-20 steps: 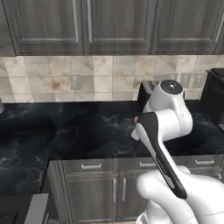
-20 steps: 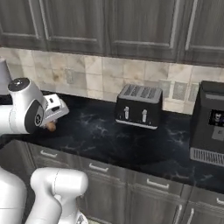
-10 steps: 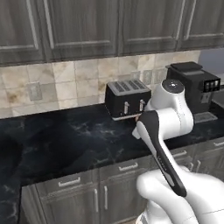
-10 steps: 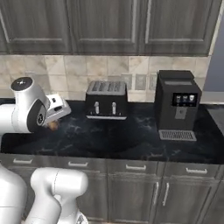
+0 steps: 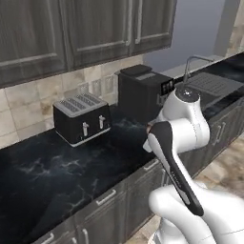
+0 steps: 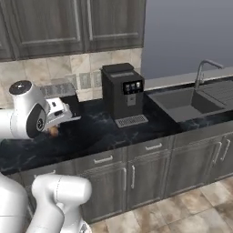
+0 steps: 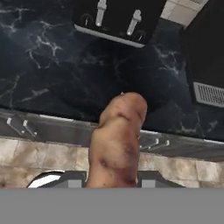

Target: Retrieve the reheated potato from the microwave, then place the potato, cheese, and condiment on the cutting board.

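The gripper (image 7: 114,177) is closed narrowly around the potato (image 7: 117,140), a tan-brown lump with dark bruised patches that rises from between the fingers toward 12 o'clock in the hand view. In the right base view the potato (image 6: 53,131) peeks out as a small brown spot under the white hand, held above the front part of the black marble counter (image 6: 104,132).

Beyond the potato in the hand view, at 12 o'clock, stands a black toaster (image 7: 118,17) with two levers on its front; at 3 o'clock is the coffee machine (image 7: 205,57) with its slotted drip tray. Grey drawer fronts (image 7: 35,129) run under the counter edge.

In the left base view the toaster (image 5: 82,118) sits at 9 o'clock from the arm, with the coffee machine (image 5: 143,90) just beside it toward 12 o'clock. In the right base view the sink (image 6: 186,102), its basin bare dark grey, lies at 3 o'clock from the coffee machine, with a faucet (image 6: 205,68) behind it.
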Robot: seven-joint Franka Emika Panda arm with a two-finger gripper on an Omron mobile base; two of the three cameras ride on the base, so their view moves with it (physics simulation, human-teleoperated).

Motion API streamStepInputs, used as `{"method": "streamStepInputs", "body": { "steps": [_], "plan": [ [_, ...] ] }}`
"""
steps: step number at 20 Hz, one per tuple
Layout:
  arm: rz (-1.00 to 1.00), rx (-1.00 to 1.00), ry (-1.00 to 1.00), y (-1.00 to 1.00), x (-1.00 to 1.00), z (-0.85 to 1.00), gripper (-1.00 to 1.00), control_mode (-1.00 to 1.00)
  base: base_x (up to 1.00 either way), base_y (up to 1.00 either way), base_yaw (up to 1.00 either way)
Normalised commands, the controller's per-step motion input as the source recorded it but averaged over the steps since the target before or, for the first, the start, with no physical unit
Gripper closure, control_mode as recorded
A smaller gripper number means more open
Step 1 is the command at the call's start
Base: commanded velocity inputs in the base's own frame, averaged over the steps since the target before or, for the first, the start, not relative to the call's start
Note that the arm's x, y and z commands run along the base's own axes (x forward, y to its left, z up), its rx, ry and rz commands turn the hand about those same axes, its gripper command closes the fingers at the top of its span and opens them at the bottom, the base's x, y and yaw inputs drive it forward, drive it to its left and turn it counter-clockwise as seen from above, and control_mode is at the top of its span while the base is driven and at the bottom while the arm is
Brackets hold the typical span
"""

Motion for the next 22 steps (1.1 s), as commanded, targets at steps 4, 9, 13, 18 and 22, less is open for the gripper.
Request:
{"method": "streamStepInputs", "body": {
  "steps": [4, 9, 13, 18, 22],
  "plan": [
    [0.00, 0.00, 0.00, 0.00, 0.00, 0.00, 1.00, 1.00, 0.15, 0.00, -0.75],
    [0.00, 0.00, 0.00, 0.00, 0.00, 0.00, 1.00, 1.00, 0.34, -0.03, -0.24],
    [0.00, 0.00, 0.00, 0.00, 0.00, 0.00, 1.00, 1.00, 0.59, -0.27, -0.02],
    [0.00, 0.00, 0.00, 0.00, 0.00, 0.00, 1.00, 1.00, 0.62, -0.39, 0.00],
    [0.00, 0.00, 0.00, 0.00, 0.00, 0.00, 1.00, 1.00, 0.55, -0.50, 0.00]
  ]
}}
